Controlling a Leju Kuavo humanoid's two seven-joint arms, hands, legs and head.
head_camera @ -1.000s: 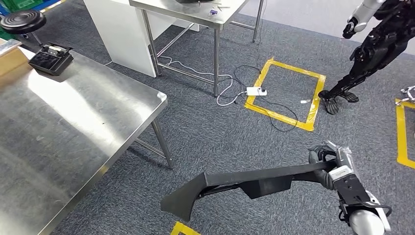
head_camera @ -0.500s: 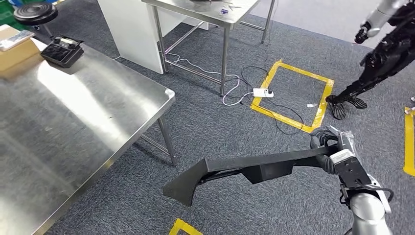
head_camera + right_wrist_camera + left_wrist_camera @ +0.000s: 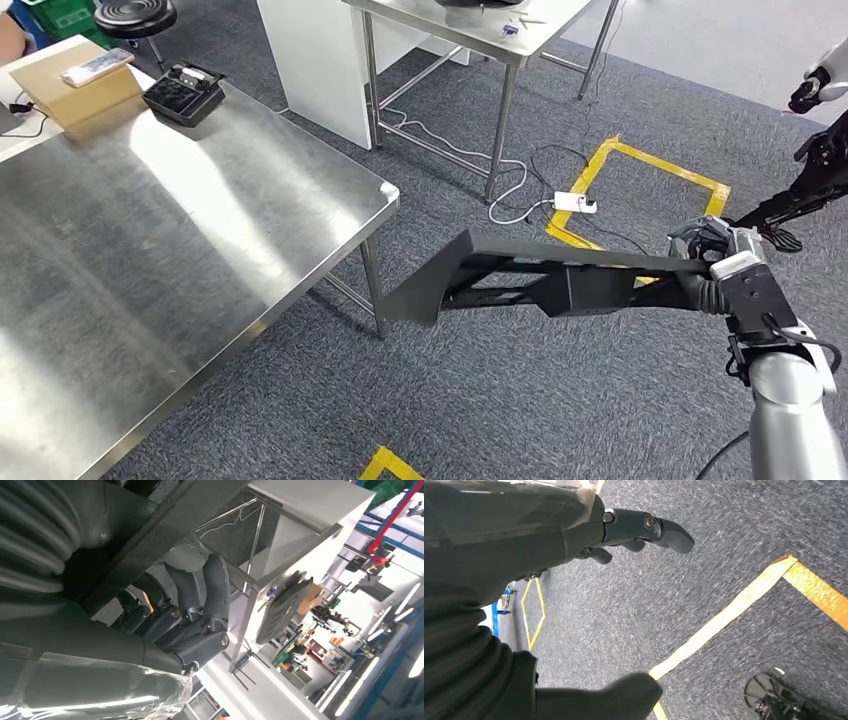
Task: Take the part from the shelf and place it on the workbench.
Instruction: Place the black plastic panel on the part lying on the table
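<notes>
Right hand (image 3: 712, 262) grips the black part (image 3: 545, 280) by one end, fingers wrapped round the bar; the part runs out level to the robot's left, over the grey carpet (image 3: 560, 400), its far angled end close to the corner of the steel bench (image 3: 200, 210) but not yet above it; nothing supports the free end, so the long overhang is judged the main risk.

Head view also shows a dark controller (image 3: 183, 95) and a cardboard box (image 3: 75, 85) at the far side of the bench, well apart from the near corner; the landing area is best chosen on the bare steel between them and the near edge.

Left wrist view: left hand (image 3: 624, 530) hangs over the carpet beside a yellow tape line (image 3: 724, 622), fingers apart and holding nothing.

Right wrist view: fingers (image 3: 200, 610) are closed round the part's bar (image 3: 165, 522); the grasp looks firm.

Recommendation: carry the part higher than the bench edge before crossing it; keep the bar level; lower until the underside rests fully on the steel; release only then, as an early release is judged likely to tip the part off the corner.
</notes>
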